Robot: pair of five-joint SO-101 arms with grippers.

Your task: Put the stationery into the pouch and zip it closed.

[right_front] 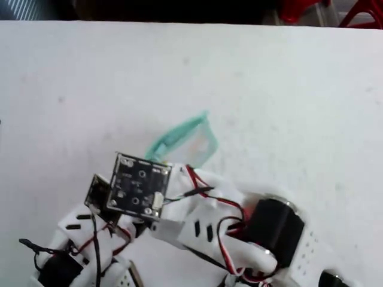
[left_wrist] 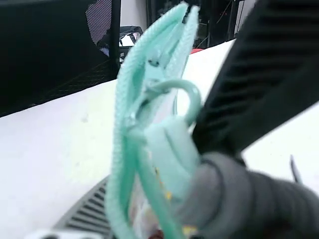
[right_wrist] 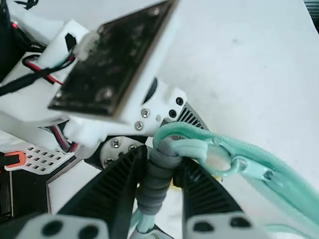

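Right pincer [right_wrist: 162, 162]: closed on the grey ribbed pull [right_wrist: 155, 186] that hangs from the zip's cord loop. We judge the hold shallow, so a sideways tug could roll the pull out from between the fingers.
Left pincer [right_wrist: 182, 119]: clamped on the near end of the pouch [right_front: 185, 139] (the bite itself is partly hidden). If it has only the braided edge, the fabric may slide free as the zip is drawn.
Camera board [right_wrist: 112, 59]: on the left arm, just beside the right pincer. The arms are crowded, and a pull along the zip line risks a knock.
Pouch: mint, held up between the two arms with its far end free. We expect that loose end could fold and jam the slider [right_wrist: 240, 164].
Zip: we cannot tell how much is open.
Stationery [left_wrist: 168, 195]: a yellow patch shows through the pouch wall. A tilt with the mouth open could spill it.
Table [right_front: 269, 78]: white, beneath and beyond.
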